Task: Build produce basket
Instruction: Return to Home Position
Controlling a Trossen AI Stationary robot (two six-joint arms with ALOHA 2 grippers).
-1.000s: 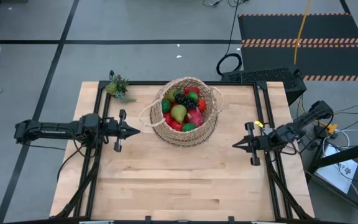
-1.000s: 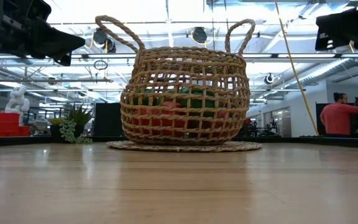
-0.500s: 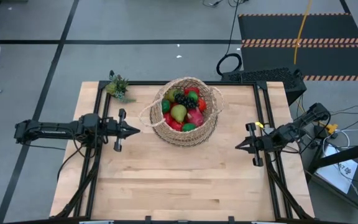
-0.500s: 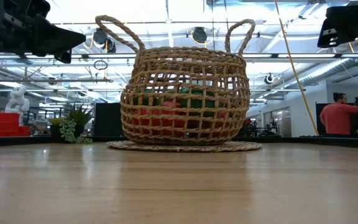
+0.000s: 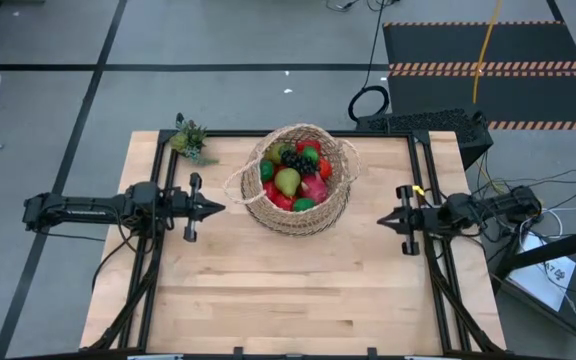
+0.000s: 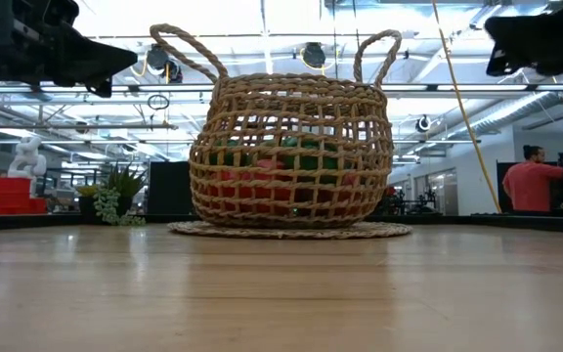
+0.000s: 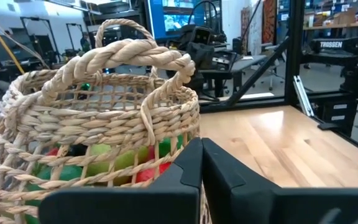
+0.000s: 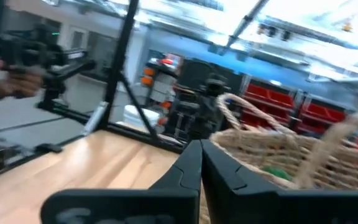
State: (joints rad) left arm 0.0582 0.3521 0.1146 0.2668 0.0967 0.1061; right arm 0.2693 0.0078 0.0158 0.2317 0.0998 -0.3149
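The tan woven basket (image 5: 298, 178) stands on its base on the wooden table (image 5: 288, 290), toward the far middle, on a flat woven mat. The produce (image 5: 293, 172) fills it: red, green and dark pieces, also showing through the weave (image 6: 281, 181). My left gripper (image 5: 220, 208) hovers shut, level, just left of the basket, with nothing in it; the left wrist view shows its shut fingers (image 7: 201, 163) facing the basket wall (image 7: 98, 124). My right gripper (image 5: 383, 221) is shut too, off the basket's right, above the table, fingers (image 8: 201, 160) together.
A small green spiky plant (image 5: 190, 138) sits at the table's far left corner. Black rails (image 5: 158, 240) run along the left and right table edges under the arms. Bare wood lies on the near half. A person in red (image 6: 533, 181) stands far behind the table.
My right arm has swung around at the table's right edge, so that its shut gripper now points straight toward the table's left instead of slanting. The left gripper and the basket have stayed put.
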